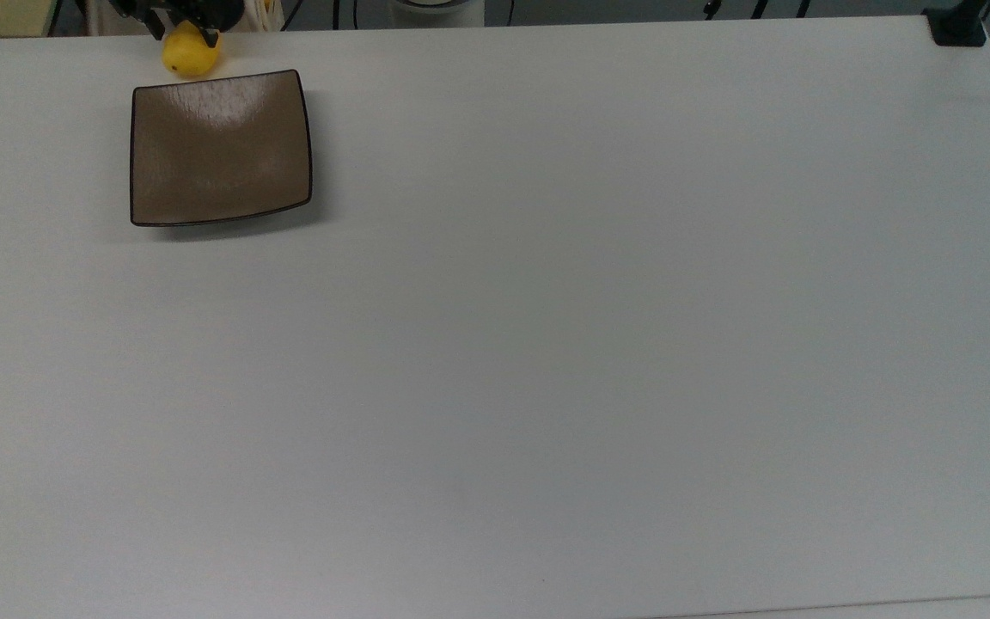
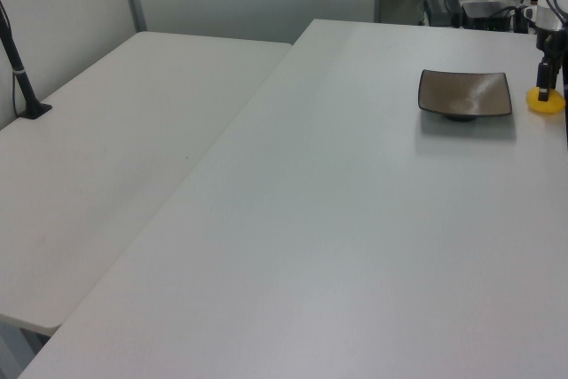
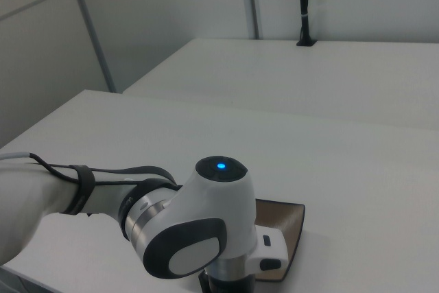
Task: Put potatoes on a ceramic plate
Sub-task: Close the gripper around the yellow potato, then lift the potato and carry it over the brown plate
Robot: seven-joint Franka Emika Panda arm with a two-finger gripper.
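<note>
The gripper (image 1: pixel 179 28) is closing its fingers around the lemon (image 1: pixel 190 54), which is sitting just beyond the ceramic plate (image 1: pixel 218 146)'s far edge, and a shallow pinch risks squirting the smooth lemon off the table (image 1: pixel 546 344).

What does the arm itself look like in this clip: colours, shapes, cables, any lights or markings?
In the right view the arm is glossy white with rounded joint housings, a grey oval cap, a metallic ring and a small lit blue light on top. A black cable is strapped along it with a dark band. The gripper is black, with slim dark fingers.
</note>
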